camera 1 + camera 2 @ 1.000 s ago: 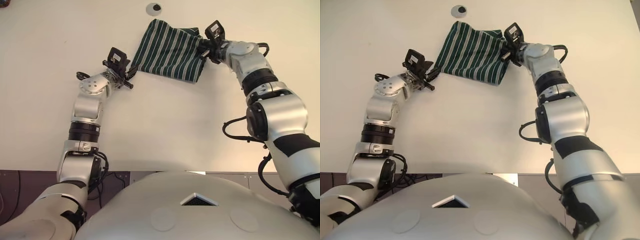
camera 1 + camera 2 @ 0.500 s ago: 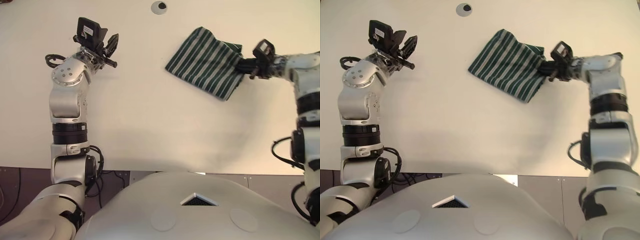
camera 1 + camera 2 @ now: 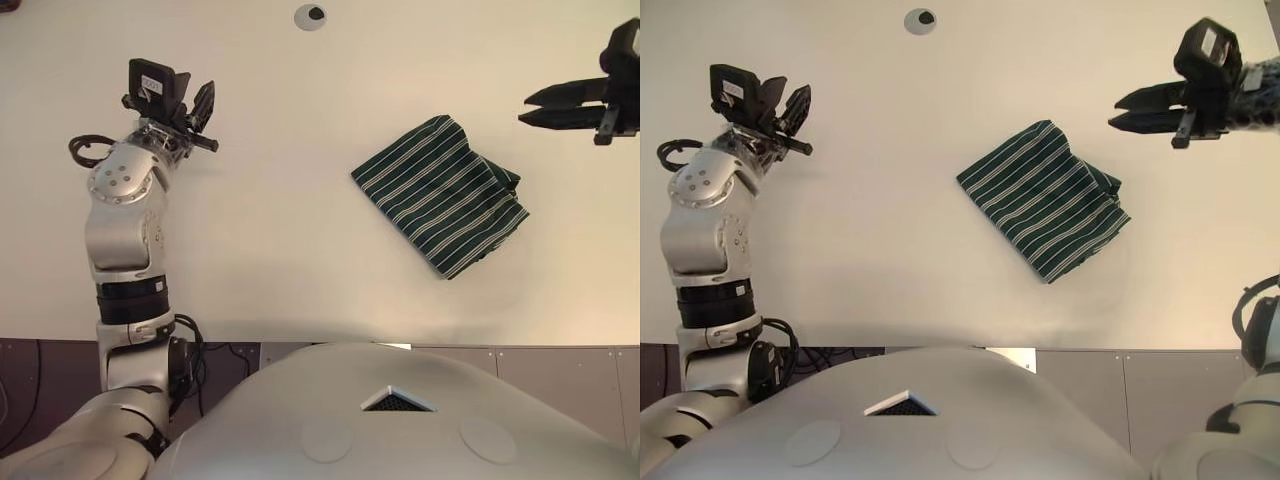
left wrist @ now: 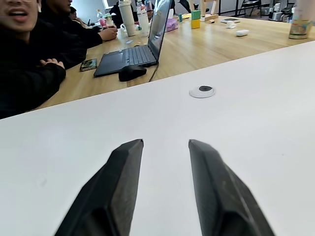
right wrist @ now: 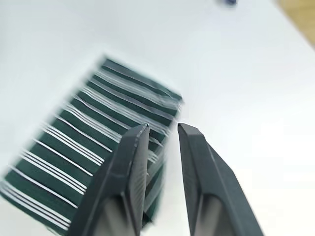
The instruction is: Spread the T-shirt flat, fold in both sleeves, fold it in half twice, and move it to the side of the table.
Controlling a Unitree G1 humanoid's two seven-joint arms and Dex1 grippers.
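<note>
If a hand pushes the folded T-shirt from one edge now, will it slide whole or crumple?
The T-shirt is soft folded cloth, its layers bulging at one edge, so it would probably bunch rather than slide whole. On the smooth table it likely slips easily and looks light.

We see the T-shirt (image 3: pixel 440 195) folded into a compact, roughly rectangular packet, dark green with thin white stripes running parallel across its top face. It lies flat on the white table (image 3: pixel 300 250), in the right half, turned diagonally so one corner points at the near edge. Its right-hand side looks thicker, the layers there slightly bunched and uneven.
</note>
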